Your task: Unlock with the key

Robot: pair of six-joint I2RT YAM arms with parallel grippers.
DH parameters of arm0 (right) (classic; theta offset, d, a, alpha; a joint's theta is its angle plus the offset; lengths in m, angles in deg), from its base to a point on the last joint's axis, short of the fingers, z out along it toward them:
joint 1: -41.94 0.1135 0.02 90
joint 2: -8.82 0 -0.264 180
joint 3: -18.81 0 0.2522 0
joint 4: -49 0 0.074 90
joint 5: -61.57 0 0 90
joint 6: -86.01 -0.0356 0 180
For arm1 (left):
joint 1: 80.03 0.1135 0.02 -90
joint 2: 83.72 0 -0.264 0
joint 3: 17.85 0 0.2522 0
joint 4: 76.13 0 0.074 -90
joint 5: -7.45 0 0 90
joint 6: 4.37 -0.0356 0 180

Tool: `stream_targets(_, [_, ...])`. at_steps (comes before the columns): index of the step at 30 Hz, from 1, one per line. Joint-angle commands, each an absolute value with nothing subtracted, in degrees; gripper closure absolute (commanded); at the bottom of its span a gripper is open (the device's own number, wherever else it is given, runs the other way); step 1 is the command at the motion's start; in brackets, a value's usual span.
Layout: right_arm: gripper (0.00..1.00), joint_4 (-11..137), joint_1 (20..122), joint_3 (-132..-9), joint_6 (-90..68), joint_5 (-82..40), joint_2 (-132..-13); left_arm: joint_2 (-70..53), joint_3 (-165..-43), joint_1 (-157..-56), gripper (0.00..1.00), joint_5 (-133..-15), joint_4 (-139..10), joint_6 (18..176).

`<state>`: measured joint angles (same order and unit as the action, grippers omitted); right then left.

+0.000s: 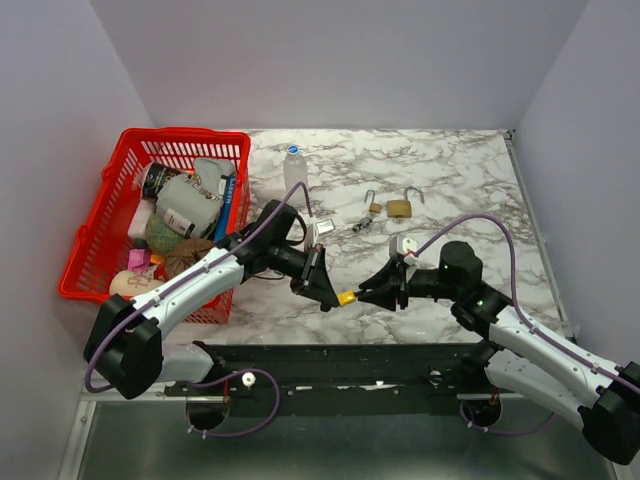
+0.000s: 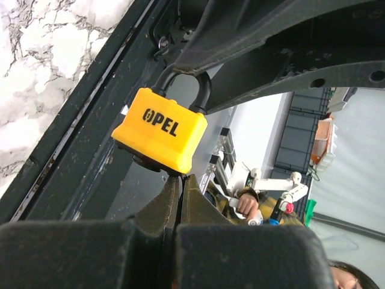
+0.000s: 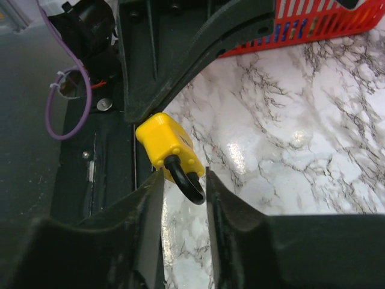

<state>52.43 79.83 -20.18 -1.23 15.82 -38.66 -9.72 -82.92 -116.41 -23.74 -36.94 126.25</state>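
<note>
At the worktop's [image 1: 450,170] near edge, right of the red basket [image 1: 95,225], the left gripper [image 1: 335,293] is pinched shut under the yellow padlock [image 1: 347,297], holding it aloft. The right gripper's [image 1: 372,293] fingers [image 3: 144,223] stand parted either side of its black shackle [image 3: 177,174]; contact is unclear.

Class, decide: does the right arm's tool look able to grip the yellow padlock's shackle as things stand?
Probably yes. The left tool holds the yellow padlock aloft, shackle pointing at the right tool, whose open fingers straddle it with nothing between.
</note>
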Motion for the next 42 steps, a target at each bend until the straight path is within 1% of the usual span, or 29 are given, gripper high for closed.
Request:
stream_targets(1, [0.64, 50.1, 80.34, -21.66, -1.79, 19.65, -38.11, -12.26, -81.8, -116.06, 1.0, -19.53, -41.71, 129.39])
stream_targets(3, [0.67, 50.8, 80.34, -22.1, -1.88, 20.35, -39.07, -12.35, -81.71, -116.15, 1.0, -19.44, -41.81, 129.75])
stream_targets(5, [0.67, 51.24, 80.52, -22.63, -1.88, 20.79, -39.6, -12.61, -81.53, -116.06, 1.0, -19.35, -41.72, 129.66])
stream_targets(7, [0.66, 51.77, 80.78, -22.81, -1.8, 20.88, -40.04, -12.96, -81.27, -116.06, 1.0, -19.44, -42.07, 130.1])
stream_targets(9, [0.61, 52.38, 80.87, -22.72, -1.79, 20.62, -40.22, -13.23, -81.18, -115.89, 1.0, -19.44, -42.16, 130.19])
stream_targets(12, [0.58, 52.83, 80.87, -22.54, -1.79, 20.53, -39.96, -13.67, -81.01, -115.45, 1.0, -19.53, -42.07, 130.19])
stream_targets(16, [0.59, 52.91, 80.96, -22.46, -2.14, 21.06, -40.31, -14.11, -81.0, -115.18, 1.0, -19.18, -42.51, 130.63])
stream_targets(17, [0.6, 52.91, 80.96, -22.54, -2.15, 21.32, -40.74, -14.11, -80.92, -115.1, 1.0, -19.09, -42.68, 130.63])
stream_targets(18, [0.65, 52.83, 80.96, -22.72, -2.23, 21.58, -40.75, -14.2, -80.92, -115.09, 1.0, -19.0, -42.86, 130.71])
stream_targets(20, [0.7, 52.65, 81.05, -22.98, -2.76, 22.2, -41.1, -14.37, -80.92, -115.01, 1.0, -19.0, -43.21, 130.8])
stream_targets(21, [0.78, 52.56, 81.05, -23.07, -3.02, 22.37, -41.36, -14.37, -80.92, -115.09, 1.0, -19.0, -43.39, 130.8])
stream_targets(23, [0.89, 52.82, 81.05, -23.68, -3.64, 22.38, -41.45, -14.64, -80.83, -115.01, 1.0, -19.44, -43.74, 130.63])
stream_targets(24, [0.99, 53.0, 81.05, -23.86, -3.9, 22.2, -41.36, -14.72, -80.83, -115.01, 1.0, -19.61, -43.74, 130.37])
stream_targets(28, [0.99, 52.74, 81.05, -24.3, -6.62, 20.71, -40.49, -15.16, -81.53, -114.92, 1.0, -20.93, -41.82, 127.21])
stream_targets(29, [0.99, 52.91, 81.05, -24.74, -7.59, 20.53, -40.22, -14.99, -82.14, -114.92, 0.96, -23.2, -39.89, 125.46])
stream_targets(30, [0.99, 54.13, 80.96, -25.09, -8.03, 20.44, -40.05, -14.99, -83.98, -114.92, 0.89, -24.18, -37.7, 120.83])
stream_targets(31, [0.99, 54.93, 80.96, -25.53, -8.47, 20.09, -39.87, -14.55, -84.86, -114.92, 0.68, -25.49, -34.37, 118.96])
stream_targets(33, [0.99, 58.6, 80.96, -27.28, -9.18, 19.83, -39.87, -14.2, -88.1, -114.83, 0.45, -31.11, -30.49, 114.48])
stream_targets(34, [0.99, 60.19, 81.05, -27.9, -9.09, 19.22, -40.22, -14.02, -88.91, -114.92, 0.3, -32.52, -28.2, 110.8])
stream_targets(37, [0.99, 68.01, 81.05, -31.41, -8.13, 18.25, -41.45, -14.81, -91.46, -115.01, 0.18, -39.99, -24.5, 105.33])
stream_targets(39, [0.99, 71.87, 80.96, -33.43, -7.95, 17.72, -42.23, -15.95, -92.25, -115.27, 0.15, -43.24, -23.7, 101.81])
stream_targets(42, [0.99, 76.79, 80.96, -35.63, -7.42, 17.28, -44.34, -17.88, -92.08, -117.28, 0.11, -43.7, -24.22, 98.99])
